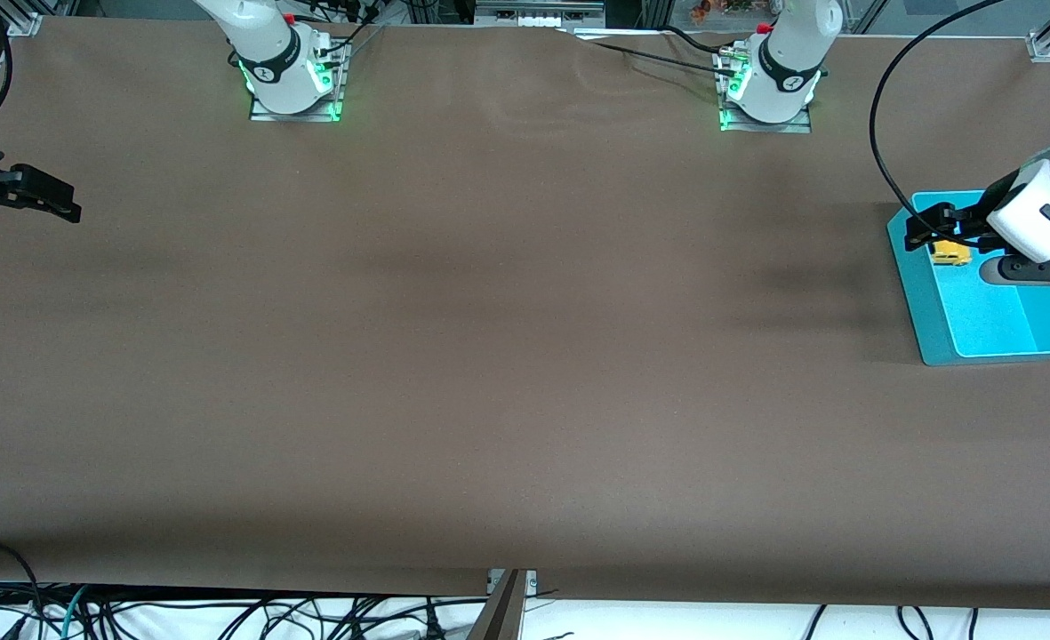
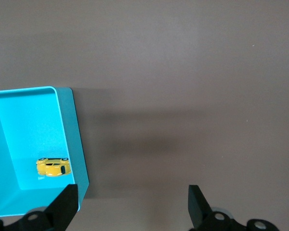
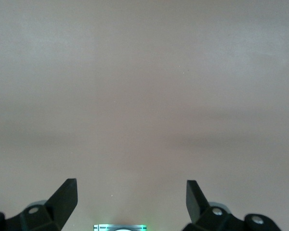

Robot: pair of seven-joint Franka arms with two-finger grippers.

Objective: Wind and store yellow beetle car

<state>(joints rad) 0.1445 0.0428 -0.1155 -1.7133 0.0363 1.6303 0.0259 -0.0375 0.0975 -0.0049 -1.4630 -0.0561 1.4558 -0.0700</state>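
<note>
The yellow beetle car (image 1: 951, 255) lies inside a shallow teal tray (image 1: 920, 311) at the left arm's end of the table, near the tray's corner farthest from the front camera. In the left wrist view the car (image 2: 53, 167) lies close to the tray's wall (image 2: 73, 126). My left gripper (image 1: 920, 227) is open and empty, up in the air over that tray's edge toward the table's middle; its jaws stand wide apart in the left wrist view (image 2: 132, 197). My right gripper (image 1: 67, 206) waits open and empty over bare table at the right arm's end (image 3: 131, 192).
The table is covered in brown cloth (image 1: 489, 356). The two arm bases (image 1: 293, 80) (image 1: 766, 93) stand along the edge farthest from the front camera. Loose cables (image 1: 311, 618) hang below the near edge.
</note>
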